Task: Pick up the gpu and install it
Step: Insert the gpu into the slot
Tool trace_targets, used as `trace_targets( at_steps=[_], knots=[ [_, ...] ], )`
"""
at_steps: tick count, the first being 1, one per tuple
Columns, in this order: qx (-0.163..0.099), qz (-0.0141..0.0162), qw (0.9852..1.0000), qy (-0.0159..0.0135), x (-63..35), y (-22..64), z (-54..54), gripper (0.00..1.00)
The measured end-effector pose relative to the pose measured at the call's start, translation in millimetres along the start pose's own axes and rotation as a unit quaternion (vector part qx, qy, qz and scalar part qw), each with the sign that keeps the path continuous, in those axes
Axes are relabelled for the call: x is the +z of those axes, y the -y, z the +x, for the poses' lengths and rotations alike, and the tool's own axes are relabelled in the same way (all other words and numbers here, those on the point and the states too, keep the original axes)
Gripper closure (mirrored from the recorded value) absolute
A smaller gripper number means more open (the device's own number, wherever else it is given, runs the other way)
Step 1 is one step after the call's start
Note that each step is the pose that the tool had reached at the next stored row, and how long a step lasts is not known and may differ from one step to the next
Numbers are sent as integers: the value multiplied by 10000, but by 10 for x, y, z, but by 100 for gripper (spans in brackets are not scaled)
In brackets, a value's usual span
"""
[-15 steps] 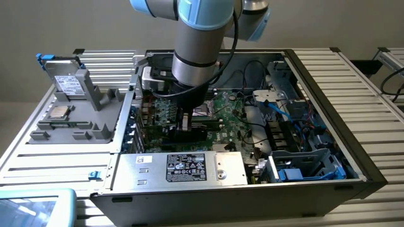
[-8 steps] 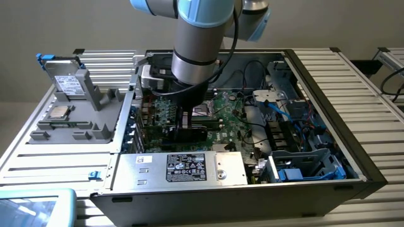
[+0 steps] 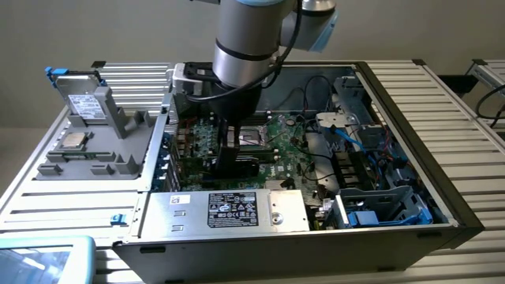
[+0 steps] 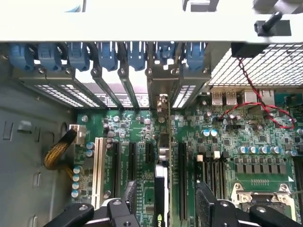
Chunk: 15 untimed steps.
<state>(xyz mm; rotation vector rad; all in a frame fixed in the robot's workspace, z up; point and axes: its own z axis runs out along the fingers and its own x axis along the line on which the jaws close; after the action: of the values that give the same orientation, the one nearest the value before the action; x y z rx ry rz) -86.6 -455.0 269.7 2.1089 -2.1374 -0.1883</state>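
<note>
Green motherboard (image 4: 142, 137) lies flat on the floor of the open computer case (image 3: 442, 195), and I will take it as the landmark for you. In the wrist view you see the gpu (image 4: 162, 189) standing on its edge on the motherboard, between two black expansion slots (image 4: 182, 179). Its thin edge runs toward the back wall of the case, and its silver end bracket (image 4: 163, 101) stands against the row of slot covers with blue clips (image 4: 109, 54). The card looks seated in a slot, but the pictures do not let you check how deep it sits.

The gripper (image 4: 165, 210) hangs over the motherboard, directly above the card. Its two black fingers (image 4: 210, 205) are spread apart, one on each side of the card, and they do not press on it. You can see a gap between each finger and the card, so nothing is held.

In the exterior view the arm (image 3: 245, 41) comes down into the case above the motherboard, and the gripper (image 3: 229, 157) is low over the board, near the CPU socket (image 3: 254, 137). Beside the motherboard, at the near edge of the case, lies the silver power supply (image 3: 236, 210). Outside the case, well apart from the motherboard toward the exterior view's left, a grey parts holder (image 3: 94, 136) stands on the ribbed table (image 3: 63, 207).
</note>
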Motion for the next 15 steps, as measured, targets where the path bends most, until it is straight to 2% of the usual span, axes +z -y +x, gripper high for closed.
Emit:
trace_targets(
  at_steps=[4,5,6,7,8,9,10,11,13,14,15],
  knots=[
    [1,0,10000,-6,-180,-33,1,39],
    [1,0,10000,-9,-224,-41,2,41],
    [3,1,10000,-14,-260,-51,1,47],
    [5,3,10000,-23,-288,-65,1,47],
    [6,9,10000,-32,-303,-78,1,53],
    [9,27,10000,-48,-311,-94,1,53],
    [14,72,9999,-68,-308,-105,1,60],
    [21,165,9998,-102,-307,-114,1,65],
    [32,348,9993,-151,-306,-121,2,78],
    [37,432,9989,-169,-306,-127,2,78],
    [41,528,9984,-182,-302,-138,2,83]
  ],
)
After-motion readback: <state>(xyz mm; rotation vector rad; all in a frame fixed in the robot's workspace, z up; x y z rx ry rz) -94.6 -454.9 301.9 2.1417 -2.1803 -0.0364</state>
